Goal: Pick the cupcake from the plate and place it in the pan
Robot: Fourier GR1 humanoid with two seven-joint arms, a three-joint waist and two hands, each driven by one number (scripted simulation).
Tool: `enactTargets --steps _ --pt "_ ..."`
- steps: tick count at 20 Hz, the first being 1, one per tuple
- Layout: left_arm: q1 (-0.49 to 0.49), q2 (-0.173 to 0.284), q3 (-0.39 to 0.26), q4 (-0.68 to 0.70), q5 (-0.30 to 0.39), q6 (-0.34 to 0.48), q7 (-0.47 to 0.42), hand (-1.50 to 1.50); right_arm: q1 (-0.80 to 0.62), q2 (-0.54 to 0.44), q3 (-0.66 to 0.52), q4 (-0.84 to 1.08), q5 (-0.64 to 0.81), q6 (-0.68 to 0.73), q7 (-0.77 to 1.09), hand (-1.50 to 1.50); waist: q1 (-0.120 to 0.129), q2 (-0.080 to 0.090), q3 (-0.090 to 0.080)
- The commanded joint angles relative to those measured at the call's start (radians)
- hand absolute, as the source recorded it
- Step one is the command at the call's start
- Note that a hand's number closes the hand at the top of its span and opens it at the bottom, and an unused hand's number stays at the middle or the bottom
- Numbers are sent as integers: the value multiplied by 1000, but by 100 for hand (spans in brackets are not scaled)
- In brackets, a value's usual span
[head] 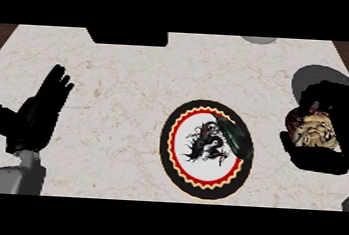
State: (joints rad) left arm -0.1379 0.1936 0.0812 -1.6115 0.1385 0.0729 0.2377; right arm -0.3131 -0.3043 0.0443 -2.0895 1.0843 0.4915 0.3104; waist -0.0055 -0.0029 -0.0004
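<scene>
The cupcake [313,131], brown and cream, sits inside my right hand [329,160] at the right edge of the head view, fingers and thumb curled round it. It is off the plate [203,186], a round plate with a black rim, a red and yellow ring and a dark dragon figure in the white middle. Just behind the right hand lies the dark grey pan [313,76], only partly visible at the far right. My left hand [39,112] rests open at the left, fingers up.
The counter [120,76] is pale marble. A black block [128,37] stands at the back edge, and a grey rounded object [259,40] shows at the back right. Dark wood floor borders the counter's far corners.
</scene>
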Motion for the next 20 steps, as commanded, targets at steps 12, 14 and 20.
enactTargets --steps 12,14,20 --pt "15 13 20 -40 9 -34 20 0 -166 -159 -410 554 -151 -273 -288 150 18 5 1" --pt "-47 -37 -27 -24 -34 23 38 0 -166 -231 -494 678 -190 -318 -394 150 15 7 2" --pt "-42 -51 -24 54 -44 3 -33 0 -246 -280 -497 1051 -171 -492 -591 150 22 10 1"
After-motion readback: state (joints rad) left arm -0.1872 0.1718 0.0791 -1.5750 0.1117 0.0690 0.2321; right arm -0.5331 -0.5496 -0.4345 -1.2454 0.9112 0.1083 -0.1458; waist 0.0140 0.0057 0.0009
